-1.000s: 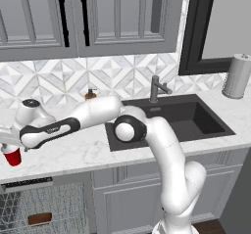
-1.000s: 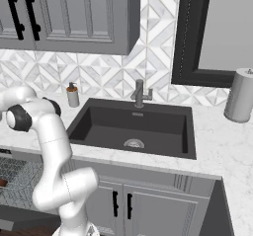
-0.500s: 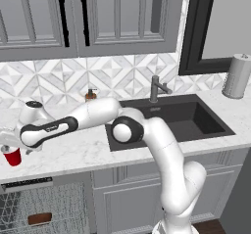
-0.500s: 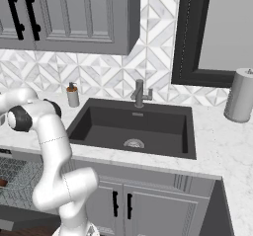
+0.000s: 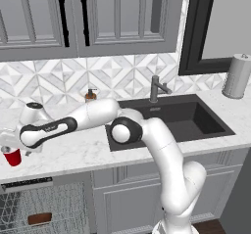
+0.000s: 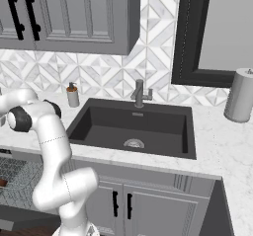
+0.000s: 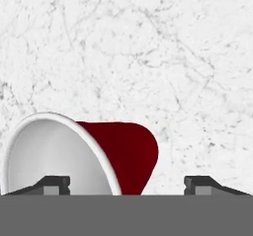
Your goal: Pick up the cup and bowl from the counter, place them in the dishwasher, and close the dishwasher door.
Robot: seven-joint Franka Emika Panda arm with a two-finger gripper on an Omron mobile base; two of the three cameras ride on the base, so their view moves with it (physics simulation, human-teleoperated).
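The red cup [image 5: 13, 157] with its white rim stands on the white marble counter [image 5: 73, 152] at the far left. My gripper [image 5: 9, 149] hangs right over it. In the hand view the cup [image 7: 126, 153] sits low between the fingers of my gripper [image 7: 126, 185], nearer the left fingertip [image 7: 54, 183]; the right fingertip stands apart from it, so the gripper is open. The dark-brown bowl [image 5: 39, 219] lies in the wire rack of the open dishwasher [image 5: 54, 206] under the counter. Its door is partly in view.
A black sink [image 5: 171, 120] with a faucet [image 5: 156, 88] is set into the counter to the right of the arm. A brown-topped soap dispenser [image 5: 90, 95] stands by the back wall. A paper towel roll [image 5: 236, 76] is at the far right. Grey cabinets hang above.
The hand has moved down and slightly to the right, closer over the cup. The cup and the bowl have not moved.
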